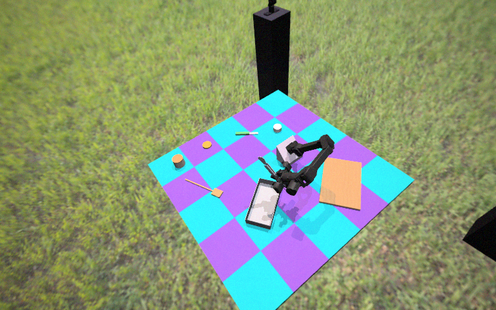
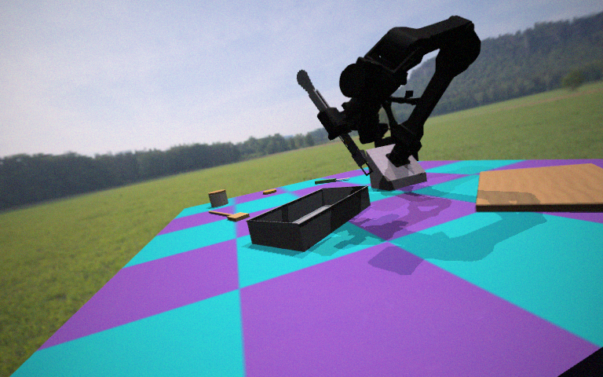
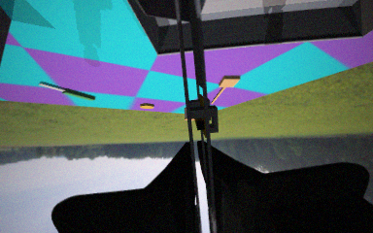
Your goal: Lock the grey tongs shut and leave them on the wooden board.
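Note:
The grey tongs (image 1: 268,166) (image 2: 318,100) (image 3: 200,68) are held in the air beyond the roasting tin's far end. They are steeply tilted, with the scalloped tips up and the hinge end with its wire ring down. My gripper (image 1: 276,176) (image 2: 332,123) (image 3: 194,147) is shut on them around mid-length. Their two arms run close together, almost parallel, with a narrow gap in the wrist view. Whether the lock inside the hinge has caught cannot be seen. The wooden board (image 1: 341,183) (image 2: 542,188) lies flat to the right, with nothing on it.
The dark roasting tin (image 1: 258,223) (image 2: 277,236) (image 3: 257,31) stands below and in front. A pale slanted block (image 1: 284,153) (image 2: 381,162) is near the arm's base. A spatula (image 1: 217,192), an orange-topped can (image 1: 177,161), a yellow disc (image 1: 206,144), a green-handled knife (image 1: 241,133) and a white cylinder (image 1: 277,128) lie farther off.

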`<state>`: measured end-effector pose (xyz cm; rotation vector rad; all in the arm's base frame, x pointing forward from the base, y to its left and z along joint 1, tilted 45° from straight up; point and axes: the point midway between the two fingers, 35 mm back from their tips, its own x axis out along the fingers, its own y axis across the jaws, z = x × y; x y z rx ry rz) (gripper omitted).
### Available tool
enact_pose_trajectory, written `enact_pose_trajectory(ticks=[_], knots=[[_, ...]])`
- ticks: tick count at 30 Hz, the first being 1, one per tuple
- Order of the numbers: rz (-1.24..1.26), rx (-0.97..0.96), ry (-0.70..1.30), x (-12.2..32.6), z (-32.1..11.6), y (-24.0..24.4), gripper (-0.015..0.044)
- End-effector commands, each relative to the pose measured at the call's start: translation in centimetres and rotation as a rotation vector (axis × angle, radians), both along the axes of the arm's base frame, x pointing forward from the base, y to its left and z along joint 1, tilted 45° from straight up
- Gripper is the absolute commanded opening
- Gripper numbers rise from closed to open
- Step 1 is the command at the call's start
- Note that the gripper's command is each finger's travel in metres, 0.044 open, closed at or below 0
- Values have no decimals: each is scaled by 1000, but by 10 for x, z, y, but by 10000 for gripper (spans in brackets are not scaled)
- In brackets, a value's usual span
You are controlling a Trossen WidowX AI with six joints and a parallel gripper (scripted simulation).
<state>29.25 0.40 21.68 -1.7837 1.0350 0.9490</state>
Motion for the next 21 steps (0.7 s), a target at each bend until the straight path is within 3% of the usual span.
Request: enact_pose_trajectory(ticks=[1,21], knots=[[-59,-69,-105,-1,15,-3,-150],[-70,-80,-125,-1,18,-4,-150]])
